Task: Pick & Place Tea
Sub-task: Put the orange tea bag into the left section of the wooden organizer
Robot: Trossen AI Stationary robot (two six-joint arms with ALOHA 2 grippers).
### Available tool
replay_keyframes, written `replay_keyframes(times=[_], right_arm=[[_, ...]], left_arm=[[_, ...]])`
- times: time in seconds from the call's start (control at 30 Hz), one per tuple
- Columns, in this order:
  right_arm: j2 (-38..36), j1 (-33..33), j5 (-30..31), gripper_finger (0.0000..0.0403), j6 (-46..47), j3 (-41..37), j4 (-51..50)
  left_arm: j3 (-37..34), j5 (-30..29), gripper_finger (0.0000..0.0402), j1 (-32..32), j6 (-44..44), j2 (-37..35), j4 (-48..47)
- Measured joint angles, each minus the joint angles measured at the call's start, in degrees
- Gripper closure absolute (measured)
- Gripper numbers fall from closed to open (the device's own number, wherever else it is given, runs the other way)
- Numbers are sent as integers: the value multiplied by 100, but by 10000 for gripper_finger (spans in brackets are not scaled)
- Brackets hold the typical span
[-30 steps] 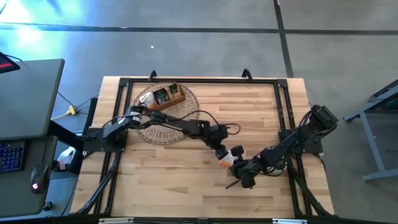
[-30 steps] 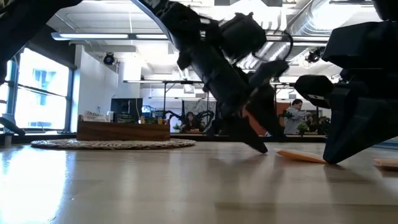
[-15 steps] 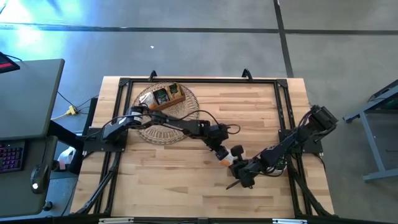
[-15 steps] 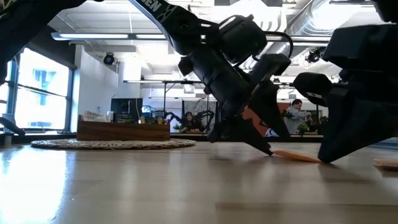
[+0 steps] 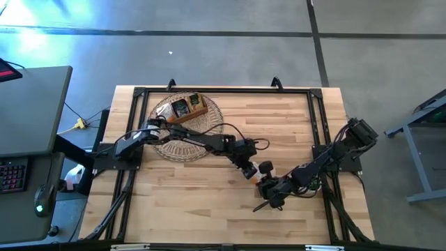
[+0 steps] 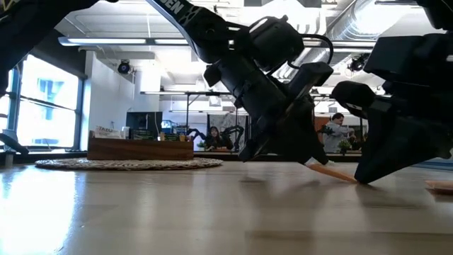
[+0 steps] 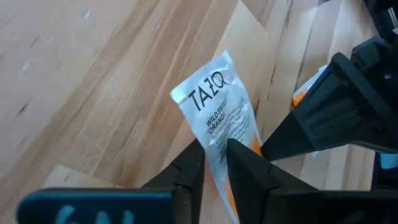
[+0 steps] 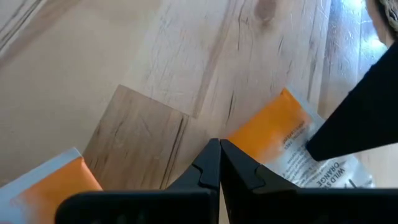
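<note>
Wooden table, left jaws closing on sachet

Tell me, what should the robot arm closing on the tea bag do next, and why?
Probably finish closing the jaws on it, then lift it a little. The left gripper is closing on the white-and-orange tea sachet, which in the low view already tilts up off the table. The right gripper sits shut close by, so rise straight up.

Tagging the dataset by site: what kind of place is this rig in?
Probably an open-plan robotics lab or office: exposed ceiling ducts, a person at benches behind the table, and a desk with a keyboard on bare concrete floor.
</note>
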Motion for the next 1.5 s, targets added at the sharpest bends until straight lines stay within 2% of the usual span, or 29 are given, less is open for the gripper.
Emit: replay_keyframes(times=[0.23, 0.3, 0.5, 0.6, 0.7, 0.83, 1.0, 1.13, 1.2, 1.3, 1.37, 1.5], right_arm=[[-66, 54, -46, 399, -5, 0, 57], [-190, 108, -67, 396, -23, -2, 13], [-1081, 212, -230, 398, -39, -17, -246], [-1642, 204, -252, 400, -52, -12, -542], [-2255, 203, -550, 398, -245, -15, -781], [-2977, 206, -738, 393, -467, -9, -1056], [-3691, 203, -690, 392, -531, -7, -1380], [-4056, 203, -665, 398, -445, -7, -1724], [-4158, 203, -620, 400, -445, -2, -1833], [-4265, 201, -424, 400, -570, -2, -1946], [-4300, 201, -286, 398, -624, -2, -1995], [-4295, 199, -139, 393, -636, 0, -2010]], left_arm=[[0, 3, 393, 30, 86, -2, -5], [0, -83, 397, 27, 132, -4, -8], [27, -483, 400, -4, 307, -428, -191], [-11, -790, 400, -47, 417, -729, -765], [10, -1567, 400, -110, 457, -1126, -1438], [28, -3240, 401, -340, 325, -1837, -2654], [12, -4766, 401, -777, -540, -2749, -4454], [18, -6048, 401, -1260, -1752, -3509, -6021], [-20, -6464, 401, -1436, -2470, -3762, -6788], [-317, -6760, 401, -1556, -3437, -4103, -7544], [-732, -6602, 401, -1545, -3954, -4376, -7866], [-1895, -6462, 401, -1250, -4530, -4898, -7741]])
